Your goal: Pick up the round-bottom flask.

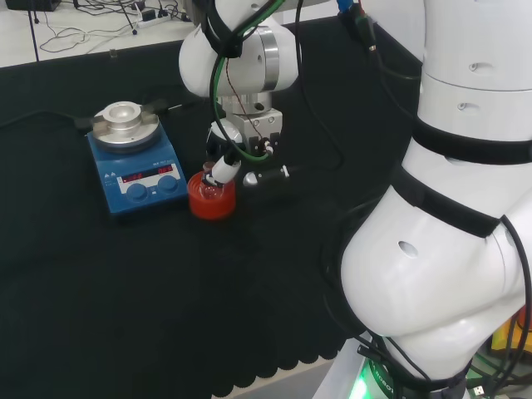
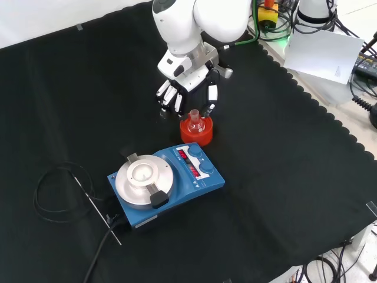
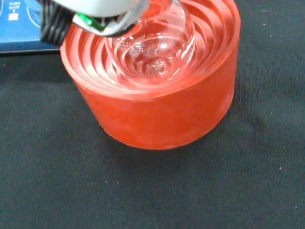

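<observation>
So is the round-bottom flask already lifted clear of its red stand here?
No. In the wrist view the round-bottom flask sits down in the ribbed hollow of the red stand; the hand hovers just behind it.

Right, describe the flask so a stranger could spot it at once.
Find the blue hotplate stirrer with a round silver top on the black cloth. Behind it in the front view stands a red ribbed ring stand. The small clear glass round-bottom flask sits in it, neck up.

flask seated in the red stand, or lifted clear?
Touching: in the wrist view the round-bottom flask sits with its bulb nested in the red ribbed stand.
</observation>
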`<control>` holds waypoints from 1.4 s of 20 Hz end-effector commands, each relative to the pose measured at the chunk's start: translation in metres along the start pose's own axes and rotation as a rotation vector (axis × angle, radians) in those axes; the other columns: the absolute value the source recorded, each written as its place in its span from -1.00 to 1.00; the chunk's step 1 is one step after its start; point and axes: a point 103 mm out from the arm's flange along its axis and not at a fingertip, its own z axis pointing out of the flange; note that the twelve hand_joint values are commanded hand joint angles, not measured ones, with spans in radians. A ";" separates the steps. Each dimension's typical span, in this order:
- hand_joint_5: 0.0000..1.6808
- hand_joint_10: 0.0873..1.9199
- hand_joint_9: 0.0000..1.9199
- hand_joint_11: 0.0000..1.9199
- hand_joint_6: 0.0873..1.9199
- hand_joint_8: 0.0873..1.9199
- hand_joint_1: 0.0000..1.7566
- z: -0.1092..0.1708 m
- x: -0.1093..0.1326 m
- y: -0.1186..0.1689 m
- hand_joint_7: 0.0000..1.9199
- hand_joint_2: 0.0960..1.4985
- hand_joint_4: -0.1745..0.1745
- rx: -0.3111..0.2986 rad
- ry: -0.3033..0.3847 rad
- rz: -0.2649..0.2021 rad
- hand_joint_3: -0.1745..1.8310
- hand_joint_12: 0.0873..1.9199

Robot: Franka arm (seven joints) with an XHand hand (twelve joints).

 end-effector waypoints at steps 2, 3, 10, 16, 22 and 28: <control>0.04 -0.37 -0.46 -0.80 -0.27 -0.37 0.03 0.000 0.002 0.000 -0.73 -0.19 -0.48 0.003 0.005 0.003 -0.15 0.43; 0.04 -0.37 -0.46 -0.79 -0.27 -0.37 0.03 -0.001 0.002 0.000 -0.73 -0.18 -0.48 0.004 0.004 0.003 -0.15 0.43; 0.07 -0.38 -0.45 -0.77 -0.25 -0.36 0.03 -0.002 0.004 0.001 -0.72 -0.15 -0.57 0.010 -0.002 0.008 -0.16 0.42; 0.25 -0.41 -0.40 -0.70 -0.02 -0.37 0.22 -0.005 0.006 0.001 -0.67 0.04 0.45 0.000 -0.042 0.018 -0.30 0.39; 0.27 -0.43 -0.36 -0.64 0.06 -0.37 0.24 -0.021 0.003 -0.004 -0.63 -0.10 0.33 -0.005 -0.021 0.032 -0.10 0.37; 0.27 -0.43 -0.35 -0.63 0.08 -0.36 0.25 -0.056 0.009 -0.014 -0.63 -0.13 0.26 -0.029 -0.027 0.044 -0.06 0.37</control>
